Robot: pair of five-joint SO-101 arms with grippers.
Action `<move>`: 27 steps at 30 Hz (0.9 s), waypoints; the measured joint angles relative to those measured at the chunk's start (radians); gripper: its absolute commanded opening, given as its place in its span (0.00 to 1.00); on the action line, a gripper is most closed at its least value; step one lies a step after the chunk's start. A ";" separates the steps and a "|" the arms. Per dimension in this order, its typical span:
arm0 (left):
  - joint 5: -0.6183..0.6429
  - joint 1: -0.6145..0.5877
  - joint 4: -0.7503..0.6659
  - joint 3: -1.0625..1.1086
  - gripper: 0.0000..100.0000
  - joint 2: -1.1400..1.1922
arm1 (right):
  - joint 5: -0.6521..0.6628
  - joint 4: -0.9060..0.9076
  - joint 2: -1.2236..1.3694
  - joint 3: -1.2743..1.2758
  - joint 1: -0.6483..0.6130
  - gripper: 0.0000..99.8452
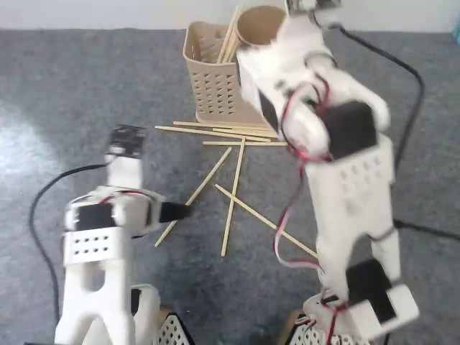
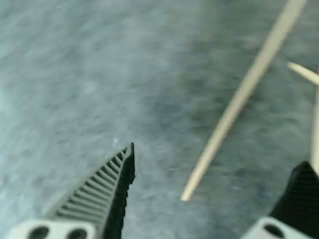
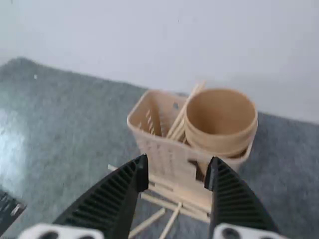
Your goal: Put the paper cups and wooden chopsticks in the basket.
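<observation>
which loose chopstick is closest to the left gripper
The diagonal chopstick, its near end lying in the gap of the open left gripper; the other chopsticks lie outside that gap.

Matt plastic basket (image 1: 215, 93), bare wooden chopsticks (image 1: 234, 194), fuzzy grey carpet (image 1: 72, 93)
</observation>
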 measured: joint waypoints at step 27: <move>-0.146 0.184 -0.183 0.006 0.28 0.132 | 0.095 -0.371 -0.686 1.651 -0.037 0.19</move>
